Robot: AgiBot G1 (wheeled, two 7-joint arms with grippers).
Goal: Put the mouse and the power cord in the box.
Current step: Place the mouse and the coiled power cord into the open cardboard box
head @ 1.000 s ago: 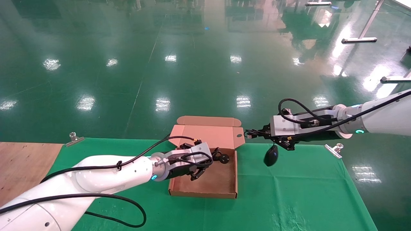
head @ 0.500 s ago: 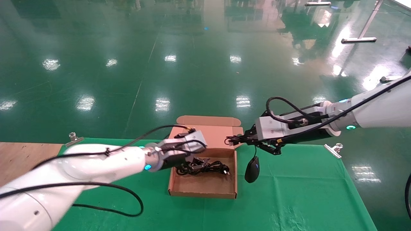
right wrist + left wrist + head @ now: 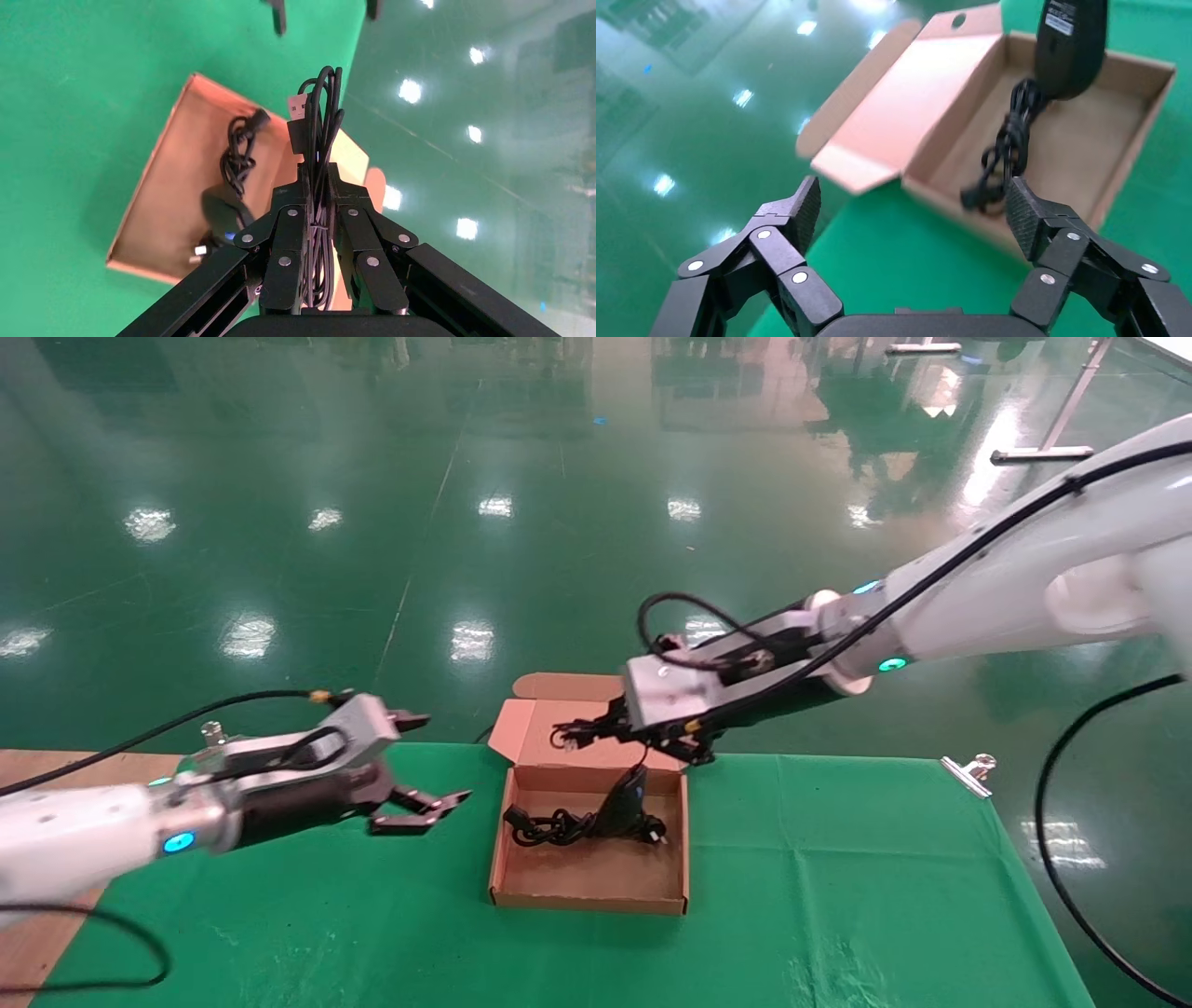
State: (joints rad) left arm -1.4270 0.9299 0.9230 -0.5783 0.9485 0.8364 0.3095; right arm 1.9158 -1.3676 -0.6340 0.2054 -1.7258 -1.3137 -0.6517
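Landmark: the box (image 3: 521, 887), open on the green-covered surface (image 3: 838, 896), lid flap standing at its far edge.

Right gripper (image 3: 596, 730) is above the box's far edge, jaws clamped on the folded bundle of the mouse's own thin cable (image 3: 320, 126), USB plug sticking out past the fingertips. The mouse (image 3: 622, 803) hangs from that cable, down inside the box toward its far right part, tilted nose-up; whether it touches the box floor cannot be told.

The power cord (image 3: 549, 824) lies in the box, a looped bundle across the far half, just beside and partly under the mouse, plug end toward the box's right wall.

Left gripper (image 3: 424, 800) is left of the box, clear of it, above the surface, jaws wide apart and holding nothing.
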